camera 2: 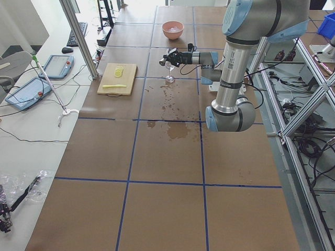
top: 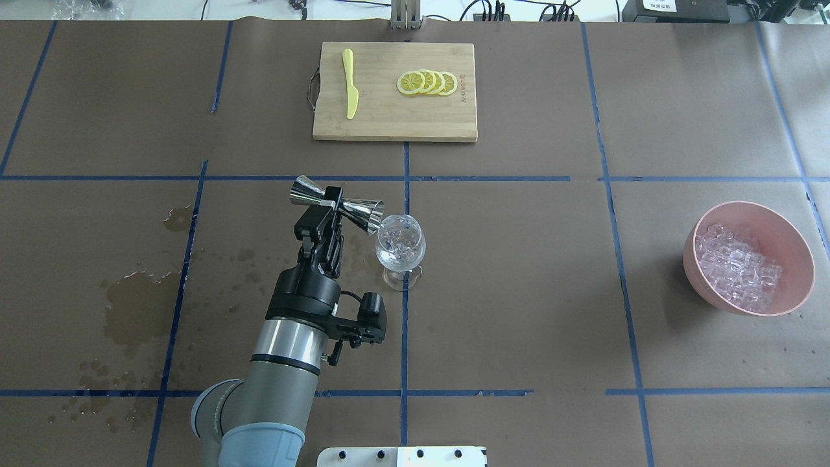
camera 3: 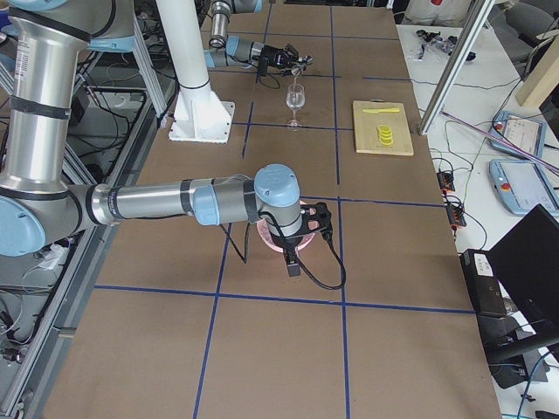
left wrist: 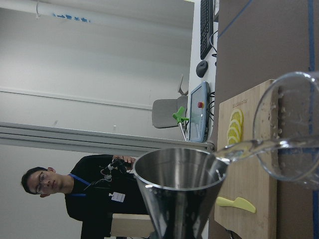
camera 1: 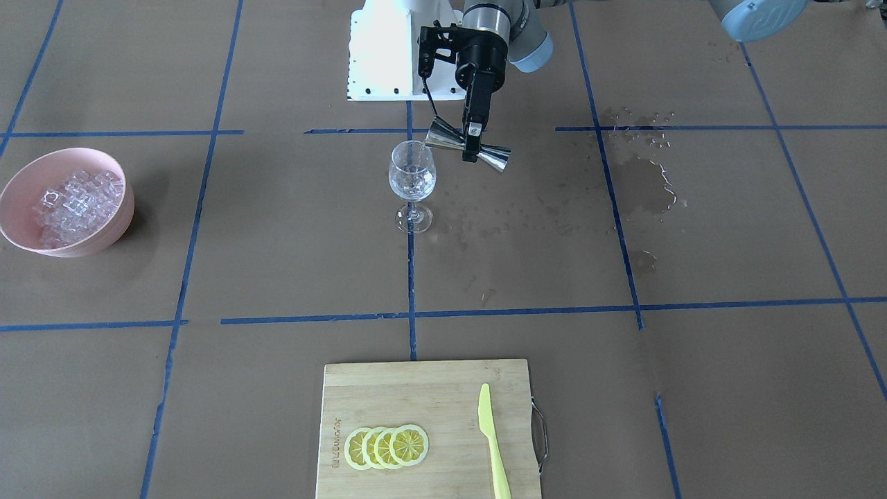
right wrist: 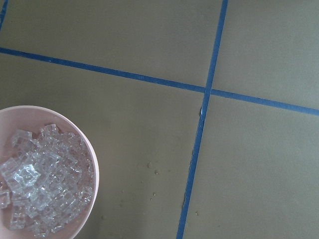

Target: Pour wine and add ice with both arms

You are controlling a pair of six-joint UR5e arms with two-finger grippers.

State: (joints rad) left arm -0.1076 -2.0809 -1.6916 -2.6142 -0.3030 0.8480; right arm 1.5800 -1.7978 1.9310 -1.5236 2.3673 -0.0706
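Observation:
My left gripper (camera 1: 474,143) is shut on the waist of a steel jigger (camera 1: 443,138), also seen from overhead (top: 363,214). It holds the jigger tipped on its side, mouth at the rim of a stemmed wine glass (camera 1: 411,181). A thin stream of clear wine (left wrist: 243,150) runs from the jigger into the glass (left wrist: 291,149). The ice (top: 739,266) is heaped in a pink bowl (top: 801,250) far to my right. My right gripper (camera 3: 295,237) hangs over that bowl; I cannot tell whether it is open. Its wrist view shows the ice (right wrist: 40,194) at lower left, no fingers.
A bamboo cutting board (top: 389,117) at the far side carries several lemon slices (top: 428,82) and a yellow knife (top: 350,84). Wet spill patches (top: 139,308) mark the brown paper on my left. The white pedestal base (camera 1: 384,59) stands behind the glass.

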